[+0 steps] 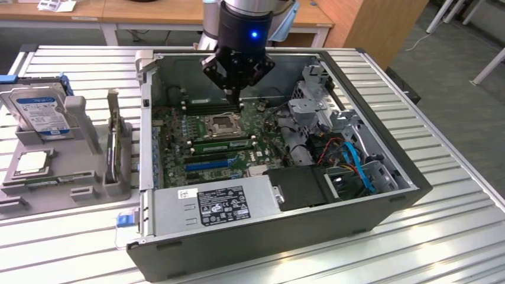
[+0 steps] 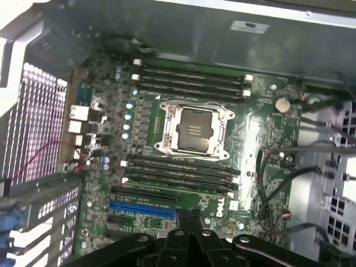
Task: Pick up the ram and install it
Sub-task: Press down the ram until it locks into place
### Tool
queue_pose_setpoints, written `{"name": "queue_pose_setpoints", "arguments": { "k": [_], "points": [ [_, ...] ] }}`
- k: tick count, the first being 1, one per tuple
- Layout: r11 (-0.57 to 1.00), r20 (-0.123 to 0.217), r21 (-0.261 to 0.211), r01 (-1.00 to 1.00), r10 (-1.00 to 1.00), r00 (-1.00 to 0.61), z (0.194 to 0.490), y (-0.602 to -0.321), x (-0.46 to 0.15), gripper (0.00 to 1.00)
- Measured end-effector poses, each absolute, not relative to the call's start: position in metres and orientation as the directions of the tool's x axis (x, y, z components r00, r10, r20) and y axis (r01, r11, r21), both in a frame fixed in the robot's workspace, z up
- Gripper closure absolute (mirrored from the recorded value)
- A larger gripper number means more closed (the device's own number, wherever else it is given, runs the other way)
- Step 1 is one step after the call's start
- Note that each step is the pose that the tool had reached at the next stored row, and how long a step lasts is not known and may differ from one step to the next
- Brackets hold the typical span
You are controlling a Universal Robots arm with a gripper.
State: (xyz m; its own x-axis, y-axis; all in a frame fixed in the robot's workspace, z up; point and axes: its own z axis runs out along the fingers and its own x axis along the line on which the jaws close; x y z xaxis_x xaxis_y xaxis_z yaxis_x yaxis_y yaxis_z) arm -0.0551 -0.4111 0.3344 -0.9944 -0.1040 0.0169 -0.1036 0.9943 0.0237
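Green ram (image 1: 55, 178) in grey tray (image 1: 16, 204), well apart from pincer (image 1: 232, 100), pincer clenched above motherboard (image 1: 256, 112)

From my console the worktop (image 1: 450, 195) reads as ribbed bare metal, pale and lightly shiny. The case (image 1: 261, 242) looks like matt dark-grey painted metal outside, with duller grey sheet metal inside (image 2: 183, 33). I see the gripper (image 1: 236, 71) as glossy black, plastic or coated metal, I cannot tell which. The motherboard (image 2: 253, 133) is a green board with a slight sheen, its socket (image 2: 194, 128) framed in bright polished metal, its slots (image 2: 178, 169) matt black plastic and one blue. The power supply (image 1: 213, 204) is grey metal with a black paper label. The holder (image 1: 71, 171) beside the case looks matt grey plastic. The desks (image 1: 150, 10) behind look like smooth wood.
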Motion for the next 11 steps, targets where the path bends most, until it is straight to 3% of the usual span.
{"name": "queue_pose_setpoints", "arguments": {
  "k": [11],
  "points": [
    [0.997,0.017,0.024,0.07,0.07,-0.997,0.3343,-0.4111,-0.0551,0.89]
  ]
}}
